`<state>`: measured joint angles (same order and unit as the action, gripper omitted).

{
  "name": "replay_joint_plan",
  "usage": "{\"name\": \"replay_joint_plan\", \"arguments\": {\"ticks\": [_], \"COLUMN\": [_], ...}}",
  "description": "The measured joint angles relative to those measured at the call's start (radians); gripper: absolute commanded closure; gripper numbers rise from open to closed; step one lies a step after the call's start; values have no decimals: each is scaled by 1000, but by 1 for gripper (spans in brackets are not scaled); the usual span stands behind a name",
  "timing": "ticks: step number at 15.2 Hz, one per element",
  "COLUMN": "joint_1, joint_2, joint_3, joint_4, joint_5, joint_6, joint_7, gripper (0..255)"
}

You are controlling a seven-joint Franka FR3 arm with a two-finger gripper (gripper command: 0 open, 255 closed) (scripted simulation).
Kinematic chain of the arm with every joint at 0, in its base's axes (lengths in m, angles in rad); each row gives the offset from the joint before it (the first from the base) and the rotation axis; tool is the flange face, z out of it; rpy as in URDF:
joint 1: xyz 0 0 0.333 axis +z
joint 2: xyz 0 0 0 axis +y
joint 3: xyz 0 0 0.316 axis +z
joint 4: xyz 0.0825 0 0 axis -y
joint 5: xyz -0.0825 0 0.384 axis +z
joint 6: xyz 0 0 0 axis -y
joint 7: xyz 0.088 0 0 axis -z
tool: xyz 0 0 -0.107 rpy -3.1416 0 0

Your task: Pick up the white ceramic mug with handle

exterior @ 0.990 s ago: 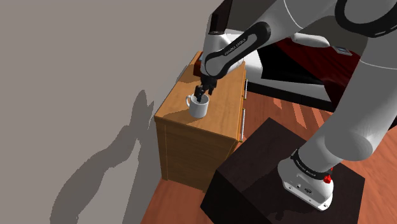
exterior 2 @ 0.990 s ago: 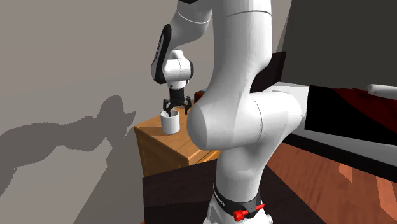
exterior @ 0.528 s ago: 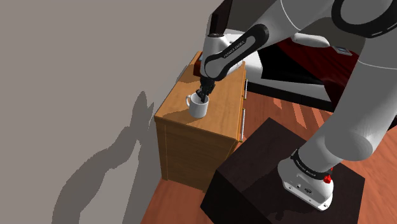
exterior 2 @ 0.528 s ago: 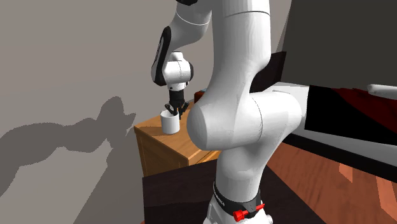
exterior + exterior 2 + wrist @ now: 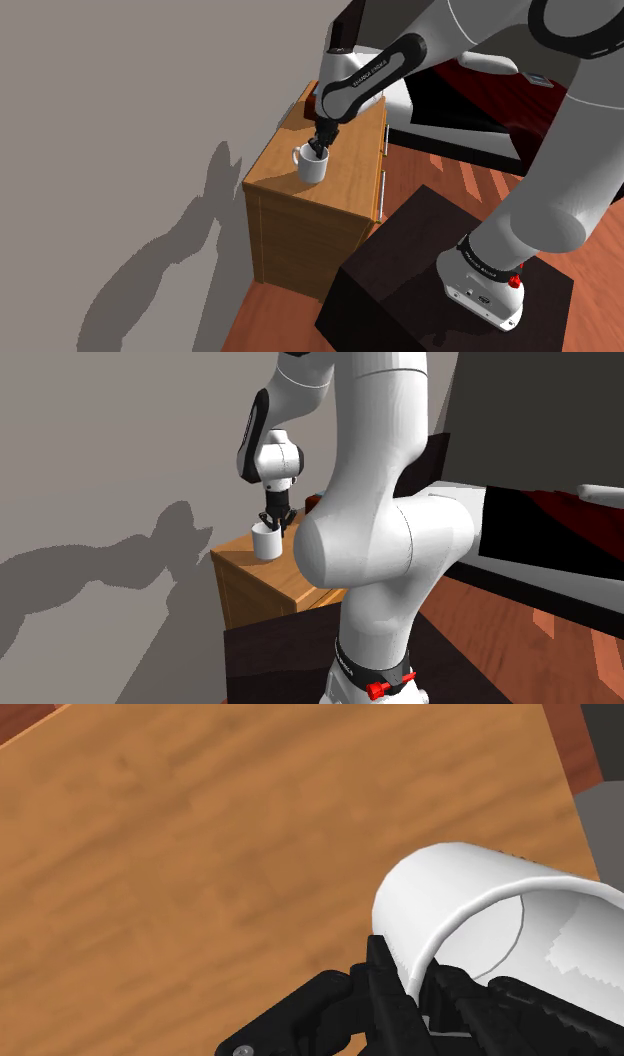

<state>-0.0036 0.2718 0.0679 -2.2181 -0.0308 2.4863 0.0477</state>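
A white mug [image 5: 313,168] is seen on the wooden desk [image 5: 352,150], roughly midway between the wall-side edge and the drawer-front edge, toward the end nearer the shoulder camera. Its handle is turned toward the wall-side edge.

The gripper [image 5: 317,150] is set down from above at the mug's rim. In the wrist view the fingers [image 5: 385,982] are seen pinching the wall of the mug [image 5: 480,904], one finger inside the cup and one outside, with the wall clasped between them and the bare wood of the desk [image 5: 200,854] beyond. In the second exterior view the gripper [image 5: 274,524] stands nearly upright over the mug [image 5: 266,542].

The step in hand is judged to be the grasp itself, with the lift about to be made. Whether the mug's base is clear of the desk [image 5: 300,577] cannot be told.

A straight upward pull is called for next, with the pinch kept firm. Because the mug is held by one side of its rim only, a tilt or a slip under its own weight may be expected if the lift is hurried.
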Motion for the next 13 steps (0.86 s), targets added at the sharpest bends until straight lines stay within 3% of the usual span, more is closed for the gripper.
{"name": "replay_joint_plan", "arguments": {"ticks": [13], "joint_1": [-3], "joint_2": [-122], "joint_3": [5], "joint_4": [30], "joint_5": [15], "joint_6": [-151], "joint_7": [-10], "gripper": [255]}}
